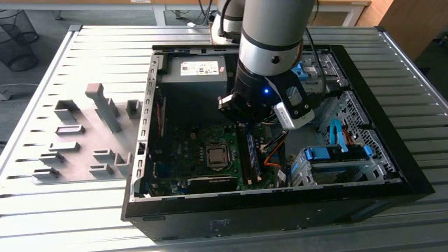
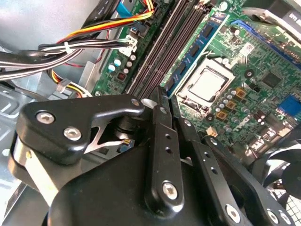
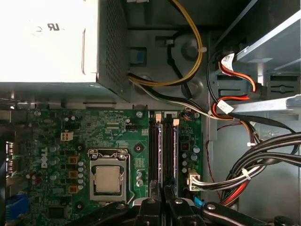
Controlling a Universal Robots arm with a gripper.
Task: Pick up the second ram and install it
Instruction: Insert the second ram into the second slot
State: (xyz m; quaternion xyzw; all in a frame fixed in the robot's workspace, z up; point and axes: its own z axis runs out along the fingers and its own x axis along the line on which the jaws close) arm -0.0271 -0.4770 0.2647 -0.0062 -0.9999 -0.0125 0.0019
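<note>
One gripper (image 1: 246, 122) hangs inside the open computer case (image 1: 392, 173), low over the memory slots (image 3: 163, 155) beside the processor (image 3: 107, 179). We see its fingers (image 2: 162, 136) drawn close together — the second ram (image 1: 250, 155) sits upright in a slot just under them, though we cannot tell whether they touch it.

arm (image 1: 274, 31): thick cylindrical links, silver-grey shell, darker grey band at the joint
wrist housing (image 1: 260, 92): black, blocky, with a small blue light glowing on its face
side module (image 1: 292, 113): white rounded casing with a black face, mounted beside the wrist
cables: black leads running along the upper arm
gripper (image 2: 162, 101): matte black metal linkage, broad rounded outer arms, narrow flat bars drilled with small holes
fasteners (image 2: 72, 133): silver round-head screws and pins at the pivots
gripper tips (image 3: 164, 207): black, rounded, with silver bolt heads
</note>
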